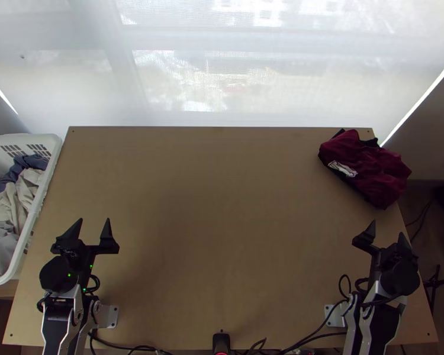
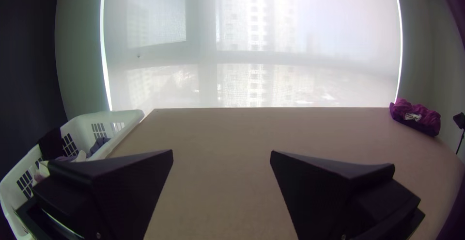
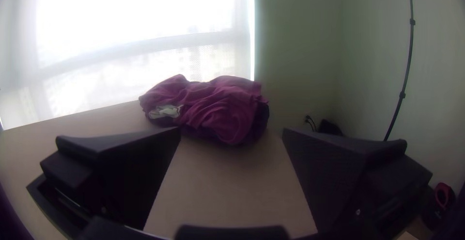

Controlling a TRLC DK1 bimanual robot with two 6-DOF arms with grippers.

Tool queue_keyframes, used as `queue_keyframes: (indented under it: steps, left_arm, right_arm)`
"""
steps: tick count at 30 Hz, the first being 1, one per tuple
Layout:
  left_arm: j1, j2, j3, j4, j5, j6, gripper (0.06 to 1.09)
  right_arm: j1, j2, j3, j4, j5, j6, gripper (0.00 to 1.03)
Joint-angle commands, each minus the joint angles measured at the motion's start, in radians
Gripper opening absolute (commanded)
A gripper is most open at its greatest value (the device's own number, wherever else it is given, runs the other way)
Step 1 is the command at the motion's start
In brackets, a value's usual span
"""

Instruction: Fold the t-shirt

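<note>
Top view has a white basket [image 1: 57,155] to the left of the left claw [image 1: 94,220], along the left edge of the table [image 1: 222,207]. Crumpled clothes [image 1: 9,207] lie inside it, some beige, some grey, some dark blue. The left claw is released: its two black fingers stand well apart, with bare tabletop between them, and it points toward the far side of the table. Beyond both claws, past the table's far edge, a pale window blind [image 1: 186,71] lets in daylight. Between the two arms, nearer the table's near edge than either claw, sits a small black device [image 1: 221,341] with a red light, and black cables [image 1: 317,337] run on either side of it. The right claw [image 1: 388,228] is released too, its fingers spread apart and holding nothing. Beyond it, at the table's far right corner, lies the t-shirt [image 1: 370,168], dark red with a white patch on the side toward the left claw. It is bunched in a loose heap, with darker cloth showing along its lower edge, and touches neither claw. In the right wrist view a thin black pole [image 3: 408,58] rises beyond the right claw, to the right of the t-shirt.
</note>
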Motion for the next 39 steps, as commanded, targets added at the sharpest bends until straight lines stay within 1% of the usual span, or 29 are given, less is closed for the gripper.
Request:
queue_keyframes:
  steps: [1,7,11,13,18,27,30,34,36,38,39]
  left_arm:
    - [0.0,0.0,0.0,0.0,-0.002,0.0,1.04]
    - [0.002,0.0,0.0,0.0,-0.002,0.0,1.04]
    - [0.0,0.0,0.0,0.0,-0.002,0.0,1.04]
    - [0.0,0.0,0.0,0.0,-0.002,0.0,1.04]
    - [0.0,0.0,0.0,0.0,-0.002,0.0,1.04]
    - [0.002,0.0,0.0,0.0,0.0,0.0,1.04]
    - [0.002,0.0,0.0,0.0,0.0,0.0,1.04]
    - [0.0,0.0,0.0,0.0,0.0,0.0,1.04]
    - [0.0,0.0,0.0,0.0,0.0,0.0,1.04]
    - [0.0,0.0,0.0,0.0,0.0,0.0,1.04]
    - [0.0,0.0,0.0,0.0,0.0,0.0,1.04]
  right_arm:
    - [0.0,0.0,0.0,0.0,0.0,0.0,0.98]
    - [0.004,0.0,0.0,0.0,-0.003,-0.002,0.98]
    - [0.108,0.0,0.0,0.0,-0.005,0.0,0.98]
    - [0.142,0.0,0.0,0.0,-0.005,0.0,0.98]
    - [0.108,0.0,0.0,-0.002,-0.009,0.001,0.98]
    - [0.128,0.0,0.0,-0.002,-0.019,0.003,0.98]
    - [0.132,0.0,0.002,0.001,-0.028,0.047,0.98]
    - [0.128,-0.003,0.003,0.012,-0.031,0.049,0.98]
    - [0.131,-0.003,0.002,0.012,-0.029,0.03,0.98]
    - [0.128,-0.003,0.002,0.003,-0.029,-0.026,0.98]
    - [0.126,0.0,0.002,-0.002,-0.029,-0.026,0.98]
